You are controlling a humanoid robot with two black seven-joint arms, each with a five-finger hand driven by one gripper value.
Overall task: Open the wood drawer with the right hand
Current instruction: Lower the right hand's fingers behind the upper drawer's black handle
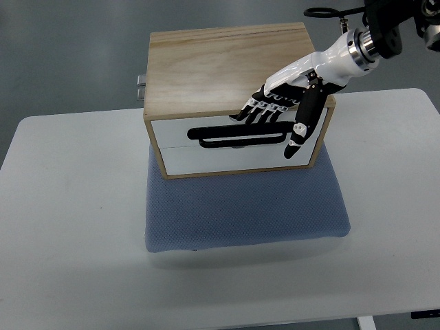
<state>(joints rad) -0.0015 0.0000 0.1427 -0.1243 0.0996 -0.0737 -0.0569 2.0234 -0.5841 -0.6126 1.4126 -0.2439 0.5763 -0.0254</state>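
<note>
From the top view, the right hand reaches in from the upper right and drapes over the front top edge of the wood drawer box, fingers loosely spread and gripping nothing, with the fingertips just above the black handle and the thumb hanging down past the handle's right end, which reads as lining up to hook the upper drawer. Beneath the hand I count two white drawer fronts, one handle, one box, one blue pad under it on the one white table; the pad probably cushions the box and stops it sliding when pulled.
</note>
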